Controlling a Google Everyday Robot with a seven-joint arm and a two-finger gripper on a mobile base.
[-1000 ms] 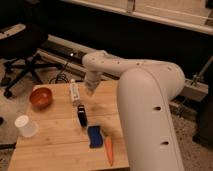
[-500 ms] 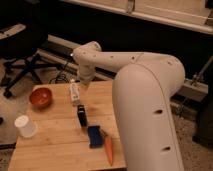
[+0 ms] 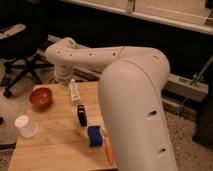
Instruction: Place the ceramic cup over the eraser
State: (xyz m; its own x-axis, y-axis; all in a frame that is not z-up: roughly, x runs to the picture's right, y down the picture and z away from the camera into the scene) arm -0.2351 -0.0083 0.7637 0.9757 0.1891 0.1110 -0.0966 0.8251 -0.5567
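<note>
The ceramic cup (image 3: 25, 125) is small, plain and white, and stands upright near the left edge of the wooden table (image 3: 55, 150). The eraser (image 3: 82, 115) is a small black oblong block lying near the table's middle, well to the right of the cup. My arm (image 3: 125, 80) reaches from the right across the back of the table. My gripper (image 3: 63, 80) hangs at its end over the far edge, behind the orange bowl and above the cup's side of the table, apart from both the cup and the eraser.
An orange-red bowl (image 3: 41, 97) sits at the back left. A slim white bottle-like object (image 3: 74, 92) lies behind the eraser. A blue pad (image 3: 94, 135) and an orange carrot-shaped object (image 3: 108, 150) lie toward the front right. An office chair (image 3: 20, 55) stands behind on the left.
My arm has swung to the left, carrying the gripper from the right of the bottle toward the table's far left edge. The things on the table have not moved.
</note>
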